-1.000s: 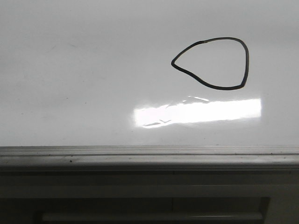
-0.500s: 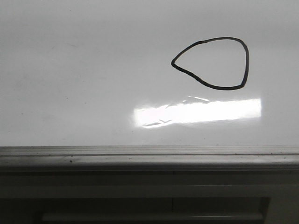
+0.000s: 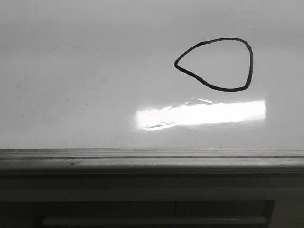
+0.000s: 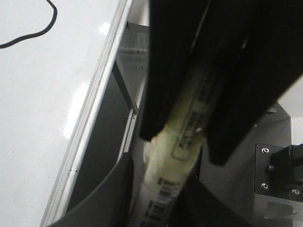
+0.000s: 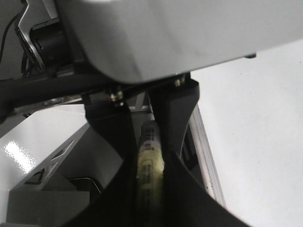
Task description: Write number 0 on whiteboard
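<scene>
Both grippers clamp the same yellowish marker between them, off the whiteboard [image 3: 71,71]. It is stiff, glossy, likely slippery. The 0 [image 3: 216,64] sits closed at upper right; ink probably smudges.

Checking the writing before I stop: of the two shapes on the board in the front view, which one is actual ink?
The number 0, a thin black closed loop pointed on its left side. The bright rectangle below it is only light glare on the whiteboard.
</scene>
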`<state>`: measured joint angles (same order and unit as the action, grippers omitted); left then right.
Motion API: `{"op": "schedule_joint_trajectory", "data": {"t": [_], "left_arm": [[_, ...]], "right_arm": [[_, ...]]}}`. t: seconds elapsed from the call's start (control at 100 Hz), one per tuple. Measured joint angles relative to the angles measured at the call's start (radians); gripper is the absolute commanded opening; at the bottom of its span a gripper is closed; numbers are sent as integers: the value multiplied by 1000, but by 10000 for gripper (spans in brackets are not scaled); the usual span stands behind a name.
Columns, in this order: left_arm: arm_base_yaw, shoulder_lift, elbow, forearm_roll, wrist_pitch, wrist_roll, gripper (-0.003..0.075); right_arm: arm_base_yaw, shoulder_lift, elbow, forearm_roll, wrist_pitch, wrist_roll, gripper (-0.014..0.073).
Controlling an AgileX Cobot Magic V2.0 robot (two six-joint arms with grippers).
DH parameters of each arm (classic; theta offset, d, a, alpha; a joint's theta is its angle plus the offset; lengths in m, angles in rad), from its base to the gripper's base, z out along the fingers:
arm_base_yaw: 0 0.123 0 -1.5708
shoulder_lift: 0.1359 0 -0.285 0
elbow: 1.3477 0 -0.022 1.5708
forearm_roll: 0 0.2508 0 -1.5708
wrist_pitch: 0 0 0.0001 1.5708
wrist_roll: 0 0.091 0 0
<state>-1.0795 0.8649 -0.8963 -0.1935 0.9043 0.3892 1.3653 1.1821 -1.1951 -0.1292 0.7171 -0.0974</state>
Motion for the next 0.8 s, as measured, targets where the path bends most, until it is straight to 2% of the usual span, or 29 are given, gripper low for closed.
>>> {"op": "schedule_joint_trajectory", "data": {"t": [0.05,0.14,0.23,0.3,0.34,0.36,0.37,0.41,0.49,0.56,0.69,0.74,0.8], "left_arm": [[0,1,0,0,2,2,70],[0,1,0,0,6,17,-16],[0,1,0,2,11,33,-20],[0,1,0,4,13,37,-20],[0,1,0,4,13,39,-20],[0,1,0,4,13,39,-20],[0,1,0,4,13,39,-20],[0,1,0,2,13,39,-20],[0,1,0,-10,3,4,-20],[0,1,4,-4,-35,-50,-20],[0,1,37,68,-156,-197,-20],[0,1,58,125,-202,-310,-20],[4,1,88,221,-255,-464,-20]], "right_arm": [[0,1,0,0,0,0,-50],[0,1,0,6,0,-2,-50],[0,2,0,8,0,-4,-42],[0,2,0,8,0,-8,14],[0,2,0,8,-2,-8,90],[0,2,0,8,-2,-8,159],[0,2,0,8,-2,-8,159],[0,3,0,8,-2,-8,297],[-2,3,0,-14,6,-8,493],[-2,1,-7,-32,9,-8,580],[-11,-45,-29,-78,2,-6,530],[-26,-78,-32,-88,-13,1,472],[-43,-124,-35,-88,-14,9,351]]}}
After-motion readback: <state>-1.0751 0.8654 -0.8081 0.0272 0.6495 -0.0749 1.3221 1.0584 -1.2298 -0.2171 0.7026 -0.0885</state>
